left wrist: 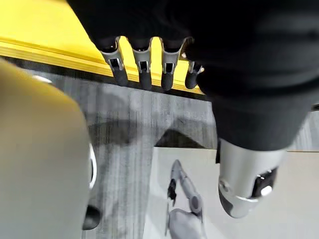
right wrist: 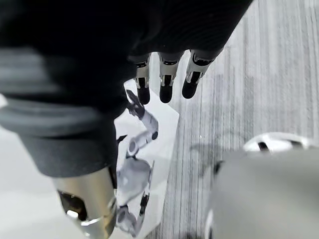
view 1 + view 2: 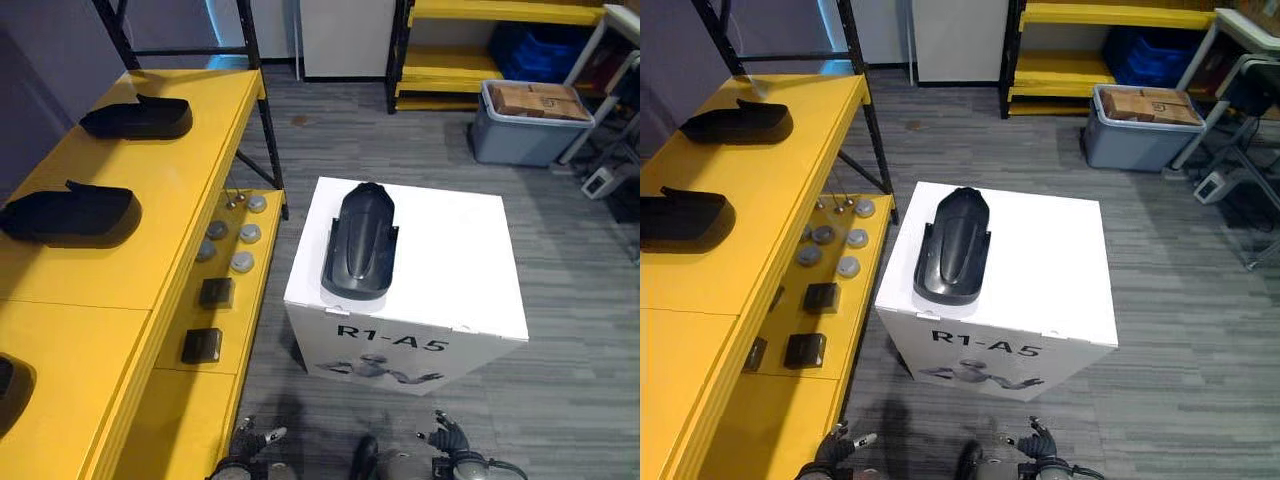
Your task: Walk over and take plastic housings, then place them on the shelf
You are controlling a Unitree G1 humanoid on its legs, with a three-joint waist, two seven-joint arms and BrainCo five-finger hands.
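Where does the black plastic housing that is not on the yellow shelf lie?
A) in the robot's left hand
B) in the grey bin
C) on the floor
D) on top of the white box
D: the black plastic housing lies flat on the top face of the white box, with no hand touching it.

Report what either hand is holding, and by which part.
Nothing is held. The left hand and right hand hang open and empty; the black plastic housing lies untouched on the white box.
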